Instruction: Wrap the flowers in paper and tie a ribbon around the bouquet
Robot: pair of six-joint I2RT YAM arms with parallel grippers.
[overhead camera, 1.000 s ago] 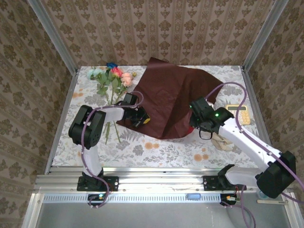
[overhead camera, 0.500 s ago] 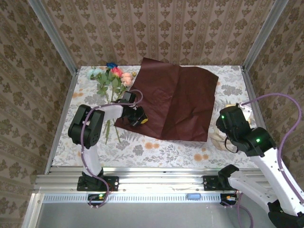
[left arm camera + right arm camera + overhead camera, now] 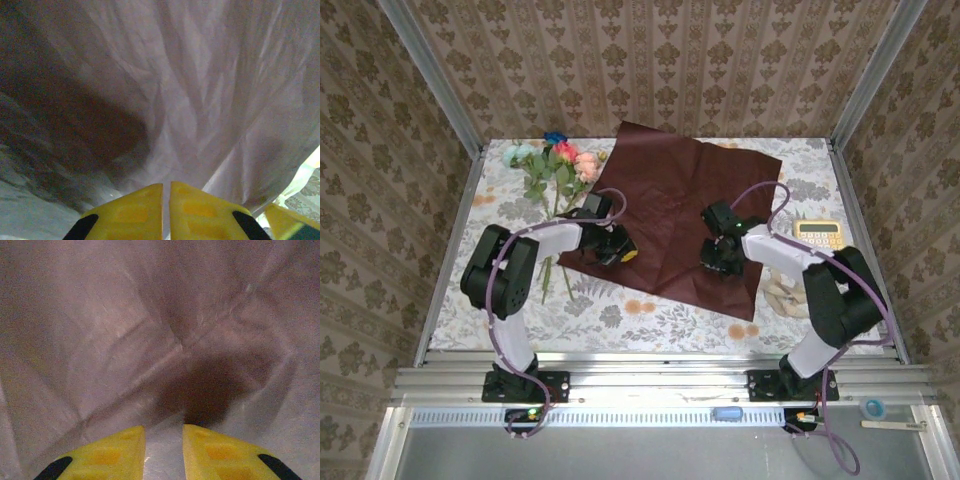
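Maroon paper spread flat, both grippers at it
Left gripper sits at the paper's near-left corner, fingers squeezed nearly together, can't tell if paper's nipped. Right gripper is over the near-right part, fingers slightly apart. Flowers lie just off the far-left edge.

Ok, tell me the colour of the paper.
The paper is dark maroon, clearest in the top external view.
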